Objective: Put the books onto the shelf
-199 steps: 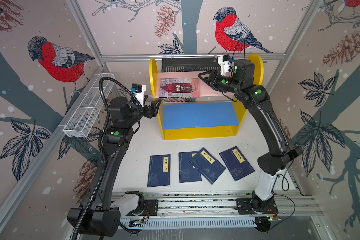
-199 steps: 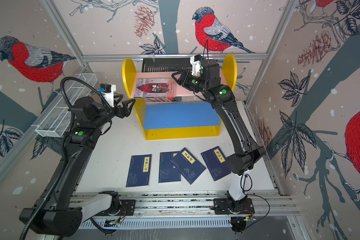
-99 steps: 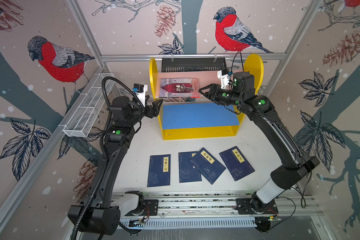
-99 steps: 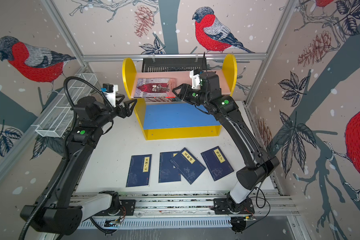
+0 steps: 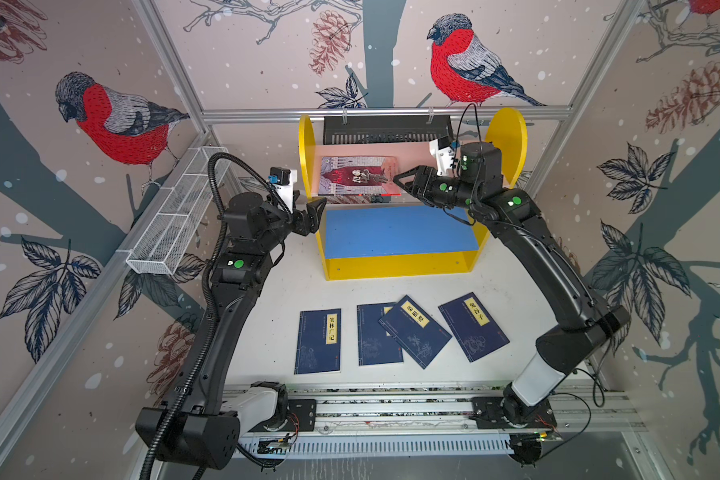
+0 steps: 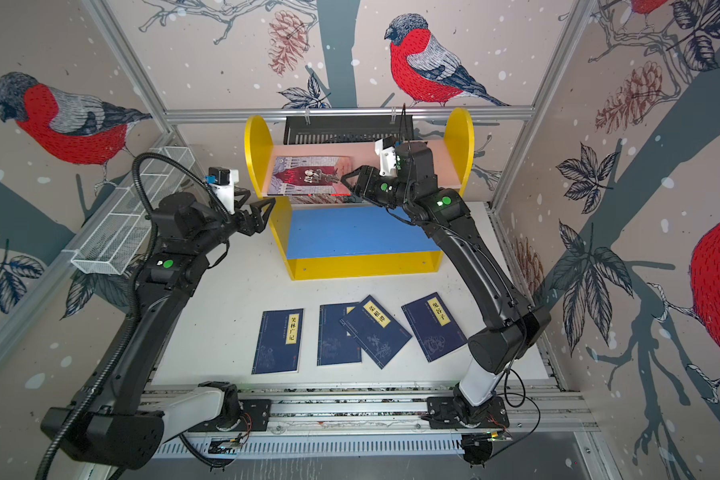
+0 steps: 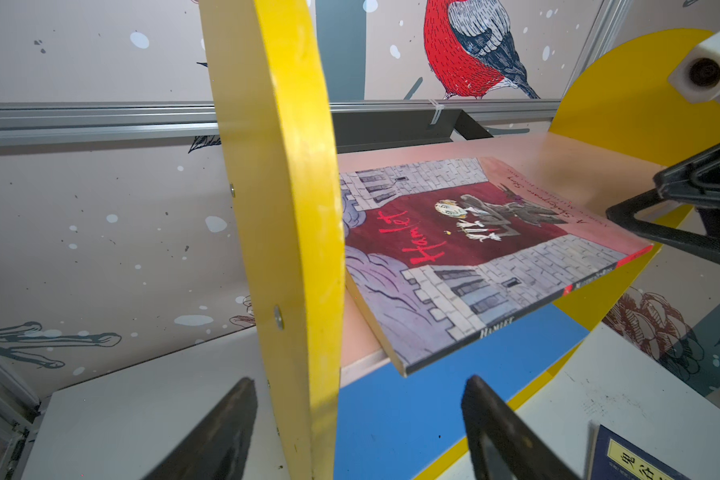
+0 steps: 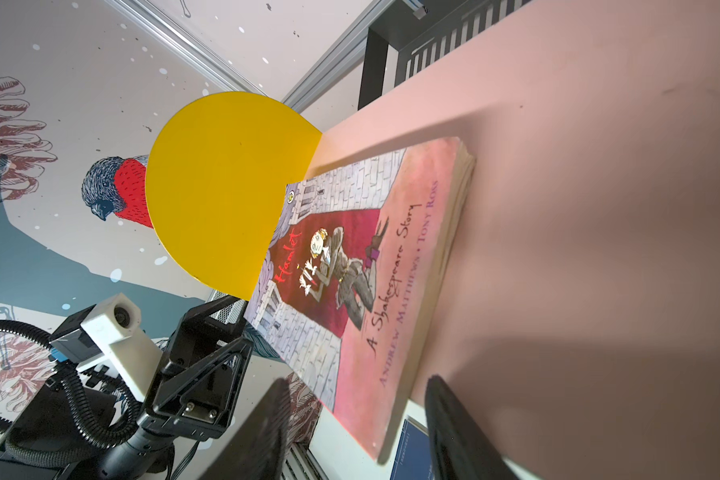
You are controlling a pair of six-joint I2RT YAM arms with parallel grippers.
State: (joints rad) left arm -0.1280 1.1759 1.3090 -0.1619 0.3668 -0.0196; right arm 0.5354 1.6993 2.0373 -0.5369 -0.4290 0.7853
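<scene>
Book (image 5: 356,176) just beside right jaws

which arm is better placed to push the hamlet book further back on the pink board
Right. The right pincer hangs open just off the grey-lilac illustrated Hamlet paperback, whose front edge overhangs the pink upper board. The left pincer faces the edge of the yellow rounded side panel, which likely blocks it.

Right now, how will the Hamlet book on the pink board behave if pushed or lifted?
The Hamlet book is a thin paperback, so it would probably flex if lifted by one edge. Its front corner overhangs the pink board; a push toward that edge could tip it off.
</scene>
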